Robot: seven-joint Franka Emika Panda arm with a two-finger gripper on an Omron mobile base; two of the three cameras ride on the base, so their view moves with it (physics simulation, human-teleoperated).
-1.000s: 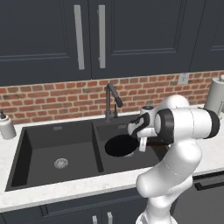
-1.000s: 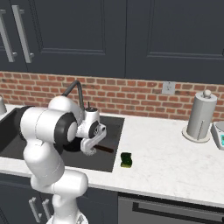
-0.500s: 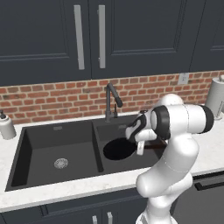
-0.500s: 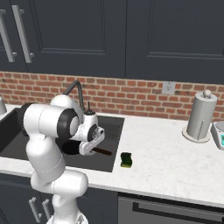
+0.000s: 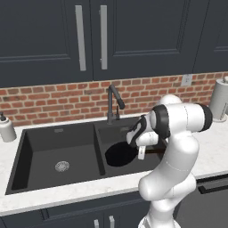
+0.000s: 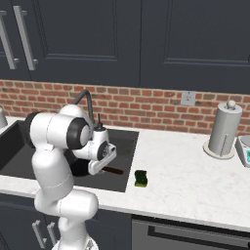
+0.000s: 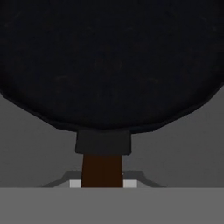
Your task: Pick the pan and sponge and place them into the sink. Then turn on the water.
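The black pan (image 5: 118, 154) sits low inside the right basin of the black sink (image 5: 49, 133). Its thin dark handle (image 5: 154, 151) points right, toward the counter. My gripper (image 5: 141, 153) is shut on that handle, close to the pan's rim. In the hand view the pan (image 7: 109, 65) spreads across the top, and its brown handle (image 7: 102, 168) runs down into my gripper (image 7: 103, 183). The yellow-green sponge (image 6: 141, 178) lies on the white counter, just right of the sink's (image 6: 124, 141) edge. The dark gooseneck faucet (image 5: 113, 101) stands behind the divider. No water is running.
A white soap dispenser (image 5: 6, 129) stands on the counter left of the sink. A paper towel roll (image 6: 224, 130) stands at the back right. A silver drain (image 5: 62, 166) marks the left basin floor. Dark cabinets hang above the brick backsplash.
My arm has lowered, carrying the pan down and slightly left into the right basin. The sponge has not moved.
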